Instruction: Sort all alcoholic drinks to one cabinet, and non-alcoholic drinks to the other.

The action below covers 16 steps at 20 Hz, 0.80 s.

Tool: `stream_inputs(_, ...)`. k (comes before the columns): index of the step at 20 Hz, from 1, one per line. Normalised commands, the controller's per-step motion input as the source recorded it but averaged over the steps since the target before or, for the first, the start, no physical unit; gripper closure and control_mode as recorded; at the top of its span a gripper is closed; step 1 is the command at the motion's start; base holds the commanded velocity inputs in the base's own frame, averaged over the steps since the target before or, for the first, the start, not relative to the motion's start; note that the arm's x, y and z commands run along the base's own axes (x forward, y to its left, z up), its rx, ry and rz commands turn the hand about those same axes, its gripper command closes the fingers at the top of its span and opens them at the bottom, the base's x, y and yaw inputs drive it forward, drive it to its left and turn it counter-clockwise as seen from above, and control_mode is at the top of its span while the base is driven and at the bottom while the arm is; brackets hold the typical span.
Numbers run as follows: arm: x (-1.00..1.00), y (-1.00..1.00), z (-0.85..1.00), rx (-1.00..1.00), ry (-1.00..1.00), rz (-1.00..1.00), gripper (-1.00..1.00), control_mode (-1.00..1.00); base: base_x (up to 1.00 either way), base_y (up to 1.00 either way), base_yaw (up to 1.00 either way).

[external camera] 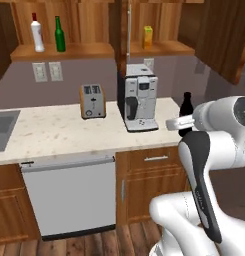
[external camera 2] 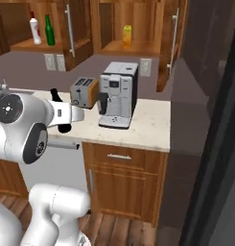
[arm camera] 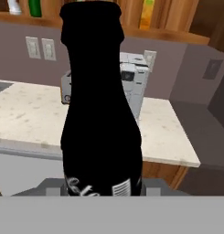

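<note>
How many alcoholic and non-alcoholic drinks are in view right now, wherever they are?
Alcoholic: 2, the white bottle and green bottle in the left cabinet.
Non-alcoholic: 2, the juice carton in the right cabinet and the black cola bottle in the end effector.
Total: 4

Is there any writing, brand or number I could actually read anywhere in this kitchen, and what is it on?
Nothing can be read for certain.
Cola bottle: white cursive script and a barcode low on it, cut off, unreadable.
White bottle: red label, too small.
Juice carton: green print, blurred.
Coffee machine: small panel marks, blurred.
Arm link: tiny lettering, unreadable.
</note>
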Motion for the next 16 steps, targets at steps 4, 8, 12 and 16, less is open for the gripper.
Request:
stream_inputs(4,0.00,0.00,0.00,0.00,0.00,0.00,1.00,1.00,0.20,-0.54,-0.02)
stream_inputs(8,0.00,0.00,0.00,0.00,0.00,0.00,1.00,1.00,0.39,-0.09,0.00)
stream_inputs(12,0.00,0.00,0.00,0.00,0.00,0.00,1.00,1.00,0.30,-0.10,0.00)
stream_inputs(16,0.00,0.00,0.00,0.00,0.00,0.00,1.00,1.00,0.43,-0.10,0.00)
